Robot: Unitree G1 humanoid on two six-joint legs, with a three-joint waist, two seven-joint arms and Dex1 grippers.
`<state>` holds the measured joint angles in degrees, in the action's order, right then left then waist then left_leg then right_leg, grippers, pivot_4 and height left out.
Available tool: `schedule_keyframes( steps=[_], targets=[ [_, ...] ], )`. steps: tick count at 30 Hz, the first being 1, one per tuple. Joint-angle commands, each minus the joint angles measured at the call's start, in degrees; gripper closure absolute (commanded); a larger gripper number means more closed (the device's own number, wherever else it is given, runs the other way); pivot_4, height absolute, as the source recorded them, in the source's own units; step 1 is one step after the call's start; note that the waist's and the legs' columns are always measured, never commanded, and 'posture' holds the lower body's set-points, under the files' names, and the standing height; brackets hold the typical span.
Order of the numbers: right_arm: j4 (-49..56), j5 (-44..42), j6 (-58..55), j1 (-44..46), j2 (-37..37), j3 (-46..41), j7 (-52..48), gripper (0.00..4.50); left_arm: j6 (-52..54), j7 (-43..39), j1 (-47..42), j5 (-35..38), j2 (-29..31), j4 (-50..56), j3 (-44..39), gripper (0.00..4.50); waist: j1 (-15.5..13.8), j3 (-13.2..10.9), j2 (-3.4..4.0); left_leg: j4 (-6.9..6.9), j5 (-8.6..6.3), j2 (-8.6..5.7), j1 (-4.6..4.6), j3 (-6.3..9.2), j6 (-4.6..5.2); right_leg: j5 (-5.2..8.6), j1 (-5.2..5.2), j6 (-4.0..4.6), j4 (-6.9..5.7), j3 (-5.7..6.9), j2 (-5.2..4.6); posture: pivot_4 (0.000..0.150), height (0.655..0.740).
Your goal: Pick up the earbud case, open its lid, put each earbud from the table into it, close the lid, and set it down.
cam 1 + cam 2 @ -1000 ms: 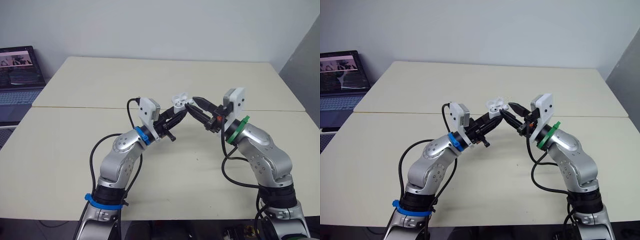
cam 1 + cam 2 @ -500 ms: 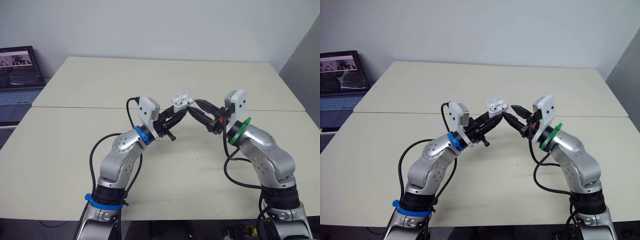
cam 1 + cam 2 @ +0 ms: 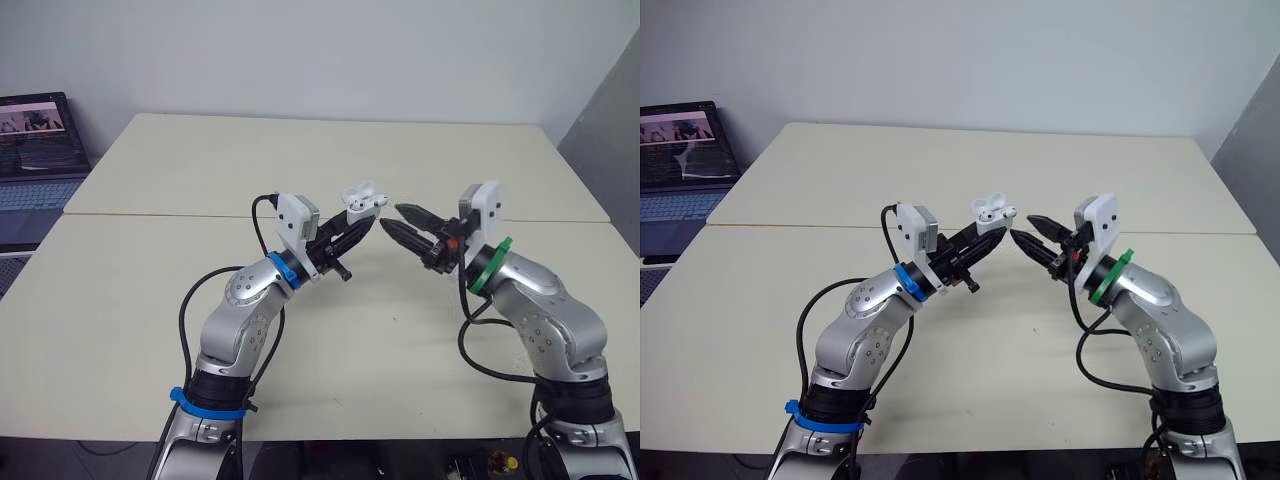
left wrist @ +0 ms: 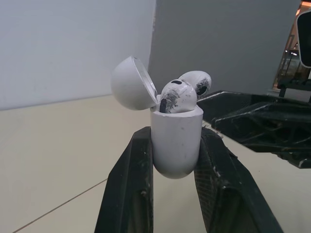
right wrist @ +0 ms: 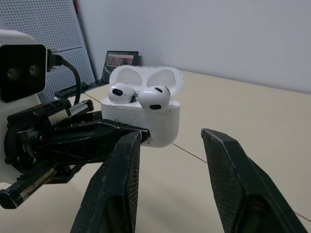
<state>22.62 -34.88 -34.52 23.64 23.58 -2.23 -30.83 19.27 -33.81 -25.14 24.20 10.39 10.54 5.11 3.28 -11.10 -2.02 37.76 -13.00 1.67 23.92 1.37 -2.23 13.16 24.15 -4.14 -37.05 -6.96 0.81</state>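
A white earbud case (image 3: 362, 203) is held up over the middle of the table by my left gripper (image 3: 366, 217), shut on its body (image 4: 176, 143). The lid (image 4: 132, 83) stands open. One white earbud sits in its socket; the other leans out over the case's front edge. My right gripper (image 3: 393, 219) is open with nothing between its fingers (image 5: 227, 171). It points at the case from the right with a small gap between them.
A laptop (image 3: 40, 150) with its screen on stands on a stand off the table's far left. A seam (image 3: 160, 215) between two tabletops runs under the grippers. The cream table (image 3: 330, 150) spreads wide behind and in front of the arms.
My right gripper has drawn back to the right, away from the case, and now stands apart from it. The left gripper keeps the open case in the same spot.
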Motion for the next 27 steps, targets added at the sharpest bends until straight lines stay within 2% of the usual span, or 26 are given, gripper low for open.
schedule_keyframes(
  steps=[1,27],
  targets=[
    [3.0,-1.4,0.0,1.2,-0.8,-1.2,1.1,2.47,-1.5,0.0,-0.9,0.1,-0.2,2.1,-0.4,3.75,0.0,0.0,0.00,0.00,0.00,0.00,0.00,0.00,0.00,0.00,0.00,0.00,0.00,0.00,0.00,0.150,0.7400],
    [-0.1,1.1,1.6,4.7,-6.0,1.1,3.0,2.47,-1.4,0.4,-1.0,0.2,-0.3,2.5,-0.2,3.75,0.0,0.0,0.00,0.01,0.00,0.00,0.00,0.01,0.00,0.00,0.00,0.00,-0.01,0.01,0.00,0.150,0.7400]
  ],
)
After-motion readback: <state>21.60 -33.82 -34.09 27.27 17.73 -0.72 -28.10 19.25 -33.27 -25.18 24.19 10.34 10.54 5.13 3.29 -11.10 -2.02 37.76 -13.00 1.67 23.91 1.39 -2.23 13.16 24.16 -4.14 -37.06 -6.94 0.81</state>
